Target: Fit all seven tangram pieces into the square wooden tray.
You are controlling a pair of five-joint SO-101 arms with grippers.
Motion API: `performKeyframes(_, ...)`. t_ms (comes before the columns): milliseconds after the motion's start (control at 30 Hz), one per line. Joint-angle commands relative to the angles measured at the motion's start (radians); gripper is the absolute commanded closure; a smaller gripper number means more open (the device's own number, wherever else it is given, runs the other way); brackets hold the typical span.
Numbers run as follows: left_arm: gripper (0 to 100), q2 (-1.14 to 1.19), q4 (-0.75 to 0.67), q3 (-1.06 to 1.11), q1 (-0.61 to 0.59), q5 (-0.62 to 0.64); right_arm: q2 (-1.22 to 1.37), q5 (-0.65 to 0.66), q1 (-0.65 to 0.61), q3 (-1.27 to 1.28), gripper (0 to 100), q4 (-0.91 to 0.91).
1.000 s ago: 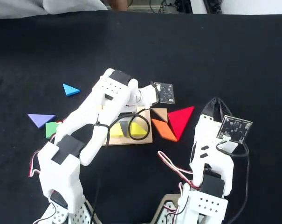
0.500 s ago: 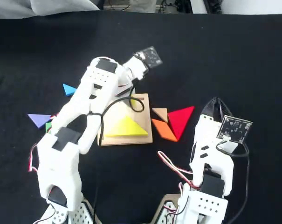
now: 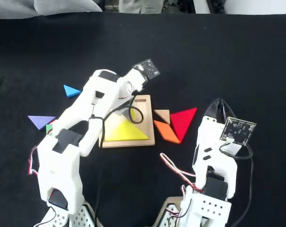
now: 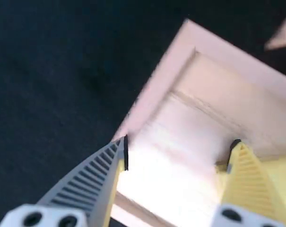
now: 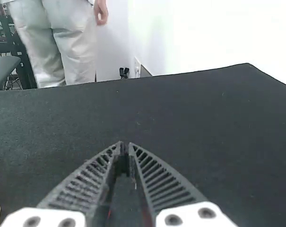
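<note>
Seven-piece tally: one seated, the large yellow triangle [image 3: 126,128], flat in the square wooden tray [image 3: 151,106]; six lie outside on the black cloth [image 3: 228,56].
Left gripper [image 4: 180,149]: jaws spread, empty, over a bare tray corner; the yellow triangle sits just beside one jaw.
Right gripper [image 5: 125,144]: jaws pressed together, empty; the large red triangle [image 3: 183,120] and the flat orange piece [image 3: 165,131] lie near them.
Step judged: between placements.
Next move: fetch a loose piece, likely the red one, and square its edge to the yellow.

The wooden tray [image 3: 151,126] held a yellow triangle [image 3: 125,130]. A red triangle [image 3: 183,120], orange piece [image 3: 166,131] and brown triangle [image 3: 162,115] lay beside it. A blue triangle [image 3: 72,91], purple triangle [image 3: 41,121] and green piece [image 3: 49,128] lay toward the table's left edge.
</note>
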Motion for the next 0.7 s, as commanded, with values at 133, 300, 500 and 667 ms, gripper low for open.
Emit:
performKeyframes(133,66,-0.258,-0.018,0.211,0.033,-0.072,0.008,-0.003,-0.015,0.001,98.4,-0.025)
performKeyframes(300,66,-0.342,-0.017,0.242,0.027,-0.068,0.008,-0.003,-0.015,0.001,98.4,-0.025)
performKeyframes(500,66,-0.367,-0.011,0.234,0.024,0.021,0.008,-0.003,-0.015,0.001,98.4,-0.023)
performKeyframes(667,66,-0.379,-0.02,0.243,-0.053,0.035,0.008,-0.003,-0.017,0.001,98.4,-0.02)
